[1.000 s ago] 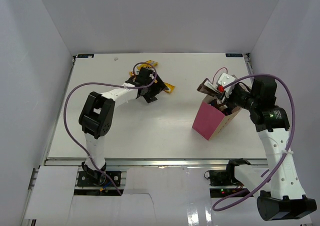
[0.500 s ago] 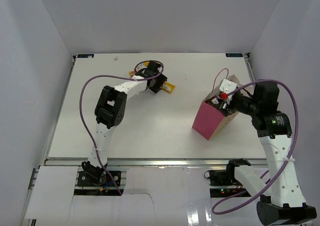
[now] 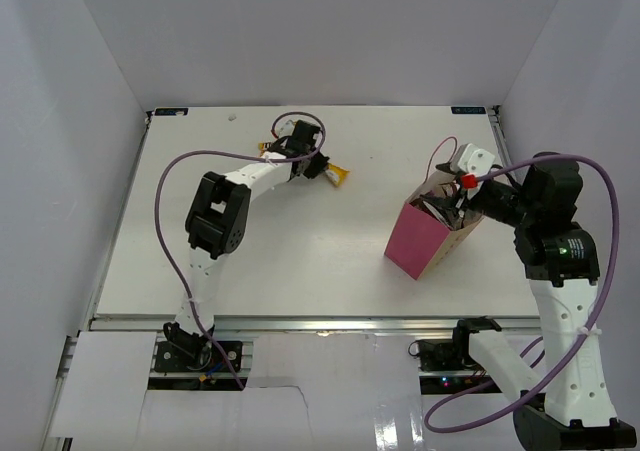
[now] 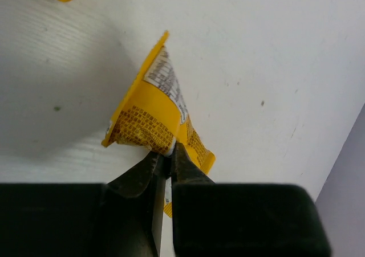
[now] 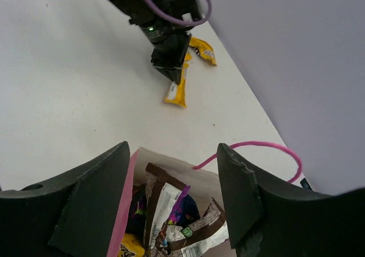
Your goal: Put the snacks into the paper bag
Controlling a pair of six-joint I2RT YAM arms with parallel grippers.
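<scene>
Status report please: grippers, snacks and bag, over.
Left gripper jaws shut on yellow candy pack. Right gripper jaws open, empty, above paper bag, snacks inside. Bare table between them.

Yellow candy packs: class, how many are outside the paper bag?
3. The first pack is pinched in the left claw; the other two packs lie on the table nearby. More may be hidden inside the paper bag.

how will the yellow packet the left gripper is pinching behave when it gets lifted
The yellow packet is probably light and floppy: it looks like a thin, creased wrapper. The left gripper pinches only the middle, so the rest may droop or swing. The glossy film could also slip from such a narrow grip.
</scene>
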